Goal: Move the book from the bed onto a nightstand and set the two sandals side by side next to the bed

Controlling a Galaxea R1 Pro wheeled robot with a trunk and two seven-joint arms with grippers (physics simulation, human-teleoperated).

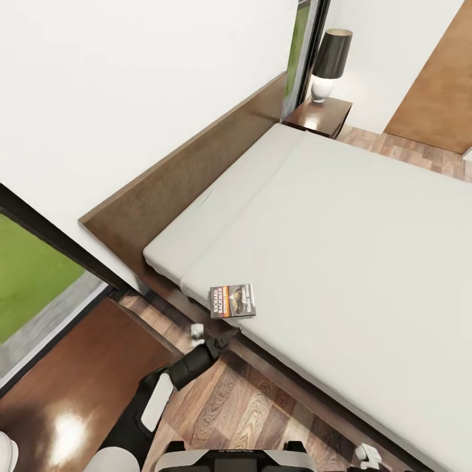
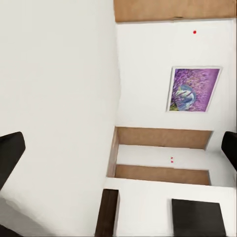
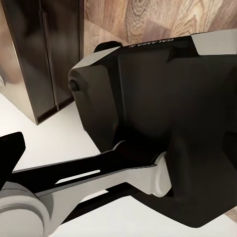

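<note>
Right at the near corner of the bed [image 1: 367, 216], the book [image 1: 233, 301] lies flat on the pale mattress, close to the edge that faces the robot. In the head view the left gripper [image 1: 221, 335] reaches toward it from below, its dark tip just short of the book's lower edge, over the brown bed frame; whether it touches the book cannot be told. From this angle the fingers run together into one dark shape.

The left wrist view settles the matter of the fingers [image 2: 9, 153]: one dark tip stands at each side of the picture with a wide gap between them and nothing held, so the jaws are spread. That view looks past them across white walls to a framed purple painting [image 2: 194, 89] and brown panels, and gives no sight of the book.

The head view alone takes in the far nightstand [image 1: 321, 117] beyond the headboard, with a black-shaded lamp [image 1: 330, 62] standing on it, and a second glossy brown nightstand [image 1: 72, 387] near the robot's left side. The right gripper [image 1: 367, 453] shows as a small pale shape low at the edge of that picture; its state cannot be told.

The right wrist view looks back on the robot's own dark body [image 3: 163, 123], a dark wooden cabinet [image 3: 47, 59] and plank floor [image 3: 163, 19].
</note>
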